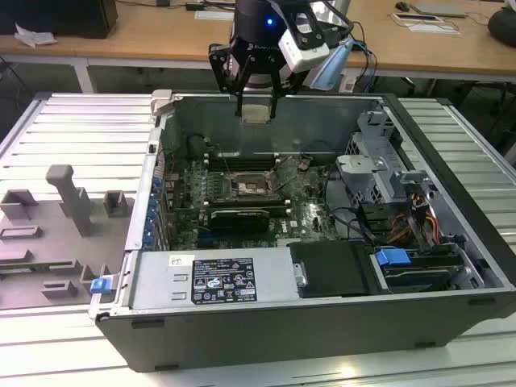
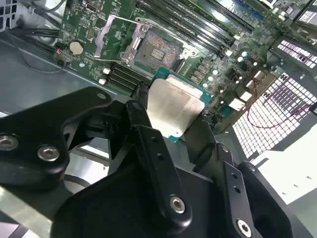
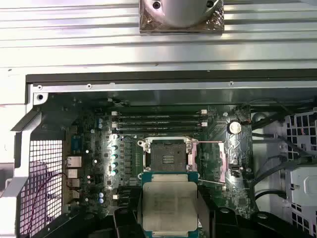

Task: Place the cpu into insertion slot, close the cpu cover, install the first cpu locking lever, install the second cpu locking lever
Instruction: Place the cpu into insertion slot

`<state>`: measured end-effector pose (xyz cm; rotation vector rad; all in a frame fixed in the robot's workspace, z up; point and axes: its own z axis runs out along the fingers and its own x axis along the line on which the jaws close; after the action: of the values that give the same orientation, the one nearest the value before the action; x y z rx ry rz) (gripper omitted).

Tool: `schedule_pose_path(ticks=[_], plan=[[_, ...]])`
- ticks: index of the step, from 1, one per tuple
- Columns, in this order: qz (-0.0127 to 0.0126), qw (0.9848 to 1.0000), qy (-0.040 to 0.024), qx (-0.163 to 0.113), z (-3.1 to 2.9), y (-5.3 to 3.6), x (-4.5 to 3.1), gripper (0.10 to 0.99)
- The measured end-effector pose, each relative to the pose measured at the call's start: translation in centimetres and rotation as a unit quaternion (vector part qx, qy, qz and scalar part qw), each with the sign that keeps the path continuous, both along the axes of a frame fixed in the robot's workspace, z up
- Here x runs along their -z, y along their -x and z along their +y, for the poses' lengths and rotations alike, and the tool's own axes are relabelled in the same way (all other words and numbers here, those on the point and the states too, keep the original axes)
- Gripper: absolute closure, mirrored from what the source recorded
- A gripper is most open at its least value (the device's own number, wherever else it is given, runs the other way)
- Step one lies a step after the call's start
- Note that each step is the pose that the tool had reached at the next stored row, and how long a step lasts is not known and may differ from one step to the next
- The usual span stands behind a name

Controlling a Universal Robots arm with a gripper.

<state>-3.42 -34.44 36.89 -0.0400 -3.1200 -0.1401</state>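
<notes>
- The black two-fingered gripper (image 1: 256,103) hangs above the open computer case, with its jaws pinching the small flat square cpu with a silvery-beige metal top (image 1: 256,114) by two opposite edges. In the second wrist view one black finger (image 2: 143,129) presses against the chip's side.
- The cpu (image 3: 168,206) is held flat with its metal face up, clear of everything below it. It touches only the jaws.
- The square insertion slot with a dark centre and silver rim (image 3: 166,153) lies open on the green circuit board (image 3: 94,163), below the chip and well apart from it. In the first wrist view the chip's edges run parallel to the slot's rim, so I judge the two roughly squared up, with the slot a little ahead of the chip rather than dead under it.
- Beyond, the thin silver frame of the cpu cover (image 2: 111,37) stands swung away beside the slot (image 2: 158,49), leaving it unobstructed.
- The long black memory slots (image 3: 158,121) sit farther back.
</notes>
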Motion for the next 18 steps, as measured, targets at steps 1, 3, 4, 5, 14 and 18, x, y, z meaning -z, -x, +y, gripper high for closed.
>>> schedule_pose_path(ticks=[1, 3, 4, 5, 14, 18], plan=[[0.0, 1.0, 0.0, 0.0, 0.0, 0.0, 0.0, 0.549], [0.0, 1.0, 0.0, 0.003, 0.0, 0.0, 0.0, 0.549], [0.0, 1.0, 0.0, 0.006, 0.0, 0.0, 0.0, 0.549], [0.0, 1.0, 0.0, 0.007, 0.0, 0.0, 0.0, 0.549], [0.0, 0.9998, 0.0, 0.017, 0.0, 0.0, 0.0, 0.549], [0.0, 0.9997, 0.0, 0.026, 0.0, 0.0, 0.0, 0.549]])
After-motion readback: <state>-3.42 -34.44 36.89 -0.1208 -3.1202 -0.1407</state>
